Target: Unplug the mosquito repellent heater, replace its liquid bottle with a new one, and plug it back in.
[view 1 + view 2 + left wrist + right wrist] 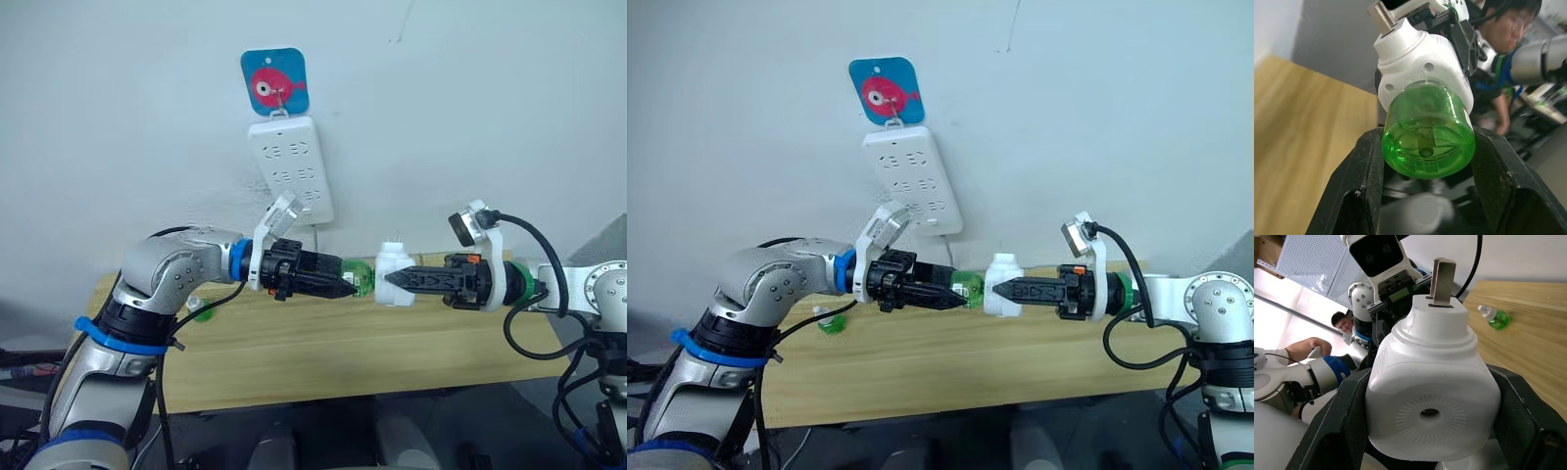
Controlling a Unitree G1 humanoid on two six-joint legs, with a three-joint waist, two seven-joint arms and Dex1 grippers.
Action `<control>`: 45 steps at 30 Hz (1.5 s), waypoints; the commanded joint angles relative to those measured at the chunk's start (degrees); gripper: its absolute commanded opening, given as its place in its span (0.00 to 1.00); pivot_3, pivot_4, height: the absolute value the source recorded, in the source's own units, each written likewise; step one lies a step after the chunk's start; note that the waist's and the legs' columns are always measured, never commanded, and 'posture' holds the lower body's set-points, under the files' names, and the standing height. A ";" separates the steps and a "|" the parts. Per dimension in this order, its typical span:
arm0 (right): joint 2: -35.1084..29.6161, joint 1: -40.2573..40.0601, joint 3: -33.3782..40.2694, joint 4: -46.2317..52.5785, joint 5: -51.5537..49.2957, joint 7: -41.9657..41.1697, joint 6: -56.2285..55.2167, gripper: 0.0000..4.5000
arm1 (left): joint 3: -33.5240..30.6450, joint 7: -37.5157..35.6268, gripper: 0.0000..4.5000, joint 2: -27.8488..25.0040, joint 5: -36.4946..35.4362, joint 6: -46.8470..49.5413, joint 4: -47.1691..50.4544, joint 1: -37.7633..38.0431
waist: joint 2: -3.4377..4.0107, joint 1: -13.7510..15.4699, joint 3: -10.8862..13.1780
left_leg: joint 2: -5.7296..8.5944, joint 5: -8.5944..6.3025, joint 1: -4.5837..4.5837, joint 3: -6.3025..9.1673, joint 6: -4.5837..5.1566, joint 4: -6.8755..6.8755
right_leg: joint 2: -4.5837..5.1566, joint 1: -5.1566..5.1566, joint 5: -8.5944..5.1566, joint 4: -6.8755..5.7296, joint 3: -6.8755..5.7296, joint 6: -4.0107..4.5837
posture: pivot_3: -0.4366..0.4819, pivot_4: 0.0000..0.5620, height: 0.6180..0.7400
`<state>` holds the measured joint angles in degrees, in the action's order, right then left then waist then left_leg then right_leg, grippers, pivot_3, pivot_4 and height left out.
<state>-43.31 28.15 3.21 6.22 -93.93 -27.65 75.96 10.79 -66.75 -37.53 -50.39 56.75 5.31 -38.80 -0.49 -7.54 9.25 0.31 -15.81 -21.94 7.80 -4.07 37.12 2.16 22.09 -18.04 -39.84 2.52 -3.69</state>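
While my right gripper clamps the mosquito repellent heater midair above the table, the left gripper pinches its green bottle (still seated); twisting crooked could jam the thread, I reckon.

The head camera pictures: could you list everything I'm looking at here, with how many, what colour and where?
Mosquito repellent heater: one, white, held in the air above the table between the two arms, prongs pointing up.
Liquid bottle: one, green, attached to the heater's left end.
Spare bottle: one, green with a white cap, lying on the table near its left end.
Power strip: one, white, hanging on the wall.
Fish hook plate: one, blue with a pink fish, on the wall above the strip.
Table: one, light wood, against the wall.
Person: one, seen in the background of the wrist views.
Left gripper: black fingers shut on the liquid bottle.
Right gripper: black fingers shut on the heater.
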 commanded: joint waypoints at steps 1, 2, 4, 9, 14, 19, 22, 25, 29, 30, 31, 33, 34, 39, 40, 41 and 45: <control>-0.85 -0.14 -0.04 2.09 -0.15 -0.88 1.58 0.67 | -4.57 0.86 0.49 -1.40 1.27 -1.97 0.76 0.37 | 0.00 -0.26 0.00 | -0.01 0.00 0.00 -0.01 0.00 0.00 | 0.00 0.00 0.00 0.00 0.01 0.00 | 0.35 0.22 0.95; -0.86 -0.22 0.00 2.13 -0.21 -0.83 1.57 0.67 | -4.14 0.79 0.49 -1.60 2.61 -3.58 1.40 0.92 | 0.00 -0.31 0.00 | -0.01 0.00 0.00 -0.01 0.00 0.00 | 0.00 0.00 0.00 0.01 0.02 0.00 | 0.35 0.22 0.95; -0.84 -0.39 0.12 2.10 -0.60 -0.50 1.57 0.67 | -2.95 -0.93 0.66 -2.31 6.00 -9.15 3.66 3.19 | 0.00 -0.32 0.00 | 0.00 0.00 0.00 -0.03 0.00 0.00 | 0.00 0.00 0.00 0.01 0.04 0.00 | 0.35 0.23 0.95; -0.76 -0.48 0.50 1.89 -0.84 -0.22 1.92 0.67 | -1.07 -6.05 0.86 -4.54 15.20 -24.92 5.25 10.24 | 0.00 -0.16 0.00 | 0.00 0.00 0.01 -0.09 0.00 -0.03 | 0.01 0.00 0.00 0.04 0.11 0.00 | 0.35 0.23 0.95; -0.71 -0.36 0.69 1.70 -0.64 -0.28 2.20 0.67 | -1.32 -8.28 0.86 -2.68 24.53 -44.57 2.44 16.86 | 0.00 0.50 0.00 | 0.01 -0.01 -0.01 -0.10 0.01 -0.03 | 0.02 0.00 0.01 0.09 0.13 0.01 | 0.35 0.23 0.95; -0.67 -0.33 0.69 1.71 -0.71 -0.21 2.21 0.67 | -4.54 -5.95 0.86 6.31 29.93 -71.52 -2.56 18.21 | 0.00 2.03 0.00 | 0.02 -0.01 -0.04 -0.13 0.01 0.04 | 0.06 0.00 0.02 0.11 0.13 0.02 | 0.35 0.23 0.95; -0.78 -0.35 0.72 1.71 -0.75 -0.20 2.28 0.67 | -4.89 -6.37 0.86 8.99 30.03 -79.27 -3.74 18.46 | 0.00 2.57 0.00 | 0.02 -0.01 -0.07 -0.14 0.01 0.08 | 0.07 0.00 0.03 0.13 0.13 0.02 | 0.35 0.23 0.95; -0.82 -0.38 0.72 1.76 -0.82 -0.15 2.31 0.67 | -4.52 -5.99 0.86 9.92 29.98 -82.02 -4.05 18.43 | 0.01 2.54 0.00 | 0.02 -0.01 -0.05 -0.14 0.01 0.06 | 0.07 0.00 0.03 0.11 0.13 0.02 | 0.35 0.23 0.95; -0.63 -0.29 0.60 1.74 -0.92 0.08 2.24 0.67 | -2.85 -6.31 0.86 10.73 29.86 -83.18 -3.57 18.56 | 0.01 2.46 0.00 | 0.02 -0.01 -0.05 -0.13 0.02 0.07 | 0.07 -0.01 0.03 0.08 0.12 0.02 | 0.34 0.23 0.95; -0.55 -0.26 0.56 1.73 -0.94 0.13 2.21 0.67 | -2.46 -6.46 0.86 10.74 30.02 -83.31 -3.77 18.70 | 0.00 2.44 0.00 | 0.02 -0.01 -0.05 -0.12 0.02 0.07 | 0.07 -0.01 0.03 0.08 0.12 0.02 | 0.34 0.23 0.95; -0.50 -0.24 0.54 1.73 -0.95 0.16 2.19 0.67 | -2.23 -6.45 0.86 10.71 30.14 -83.42 -3.95 18.77 | 0.01 2.43 0.00 | 0.02 -0.01 -0.05 -0.12 0.02 0.07 | 0.07 -0.01 0.03 0.08 0.11 0.02 | 0.34 0.23 0.95; -0.44 -0.26 0.55 1.77 -1.06 0.28 2.13 0.67 | -1.79 -5.74 0.86 11.14 31.01 -84.09 -5.01 18.24 | 0.01 2.41 0.00 | 0.02 -0.01 -0.05 -0.12 0.02 0.07 | 0.06 -0.01 0.03 0.08 0.11 0.02 | 0.34 0.23 0.95; -0.40 -0.32 0.55 1.83 -1.09 0.35 2.09 0.67 | -1.61 -5.33 0.86 11.36 31.50 -84.28 -5.46 17.93 | 0.01 2.40 0.00 | 0.02 -0.01 -0.04 -0.12 0.01 0.07 | 0.06 -0.01 0.03 0.07 0.11 0.02 | 0.34 0.23 0.95; -0.49 -0.38 0.63 2.00 -1.29 0.51 2.10 0.67 | -0.73 -4.42 0.86 12.57 31.92 -84.34 -6.08 16.76 | 0.00 2.38 0.00 | 0.02 -0.01 -0.04 -0.11 0.01 0.08 | 0.05 -0.01 0.03 0.06 0.10 0.02 | 0.34 0.22 0.95; -0.55 -0.38 0.67 2.02 -1.33 0.54 2.10 0.67 | -0.65 -4.49 0.78 12.62 31.61 -84.15 -5.80 16.60 | 0.01 2.36 0.00 | 0.02 -0.01 -0.04 -0.11 0.01 0.08 | 0.06 -0.01 0.03 0.06 0.10 0.02 | 0.34 0.22 0.95; -0.60 -0.42 0.71 2.06 -1.34 0.54 2.10 0.67 | -0.64 -4.52 0.73 12.57 31.30 -83.59 -5.44 16.54 | 0.00 2.34 0.00 | 0.02 -0.01 -0.04 -0.10 0.01 0.08 | 0.05 -0.01 0.03 0.06 0.10 0.02 | 0.34 0.22 0.95; -0.67 -0.61 0.75 2.21 -1.35 0.59 2.06 0.67 | -0.92 -5.04 0.50 11.63 29.81 -81.22 -3.87 16.38 | 0.01 2.19 -0.01 | 0.02 -0.01 -0.03 -0.10 0.01 0.07 | 0.04 -0.01 0.03 0.05 0.09 0.02 | 0.34 0.22 0.95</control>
<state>-43.96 27.33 3.27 6.53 -93.56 -26.63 77.93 10.54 -72.16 -25.58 -18.22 -25.25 -1.04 -21.48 -0.48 -5.35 9.25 0.33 -15.82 -21.98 7.71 -4.06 37.19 2.20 22.08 -18.01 -39.79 2.61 -3.67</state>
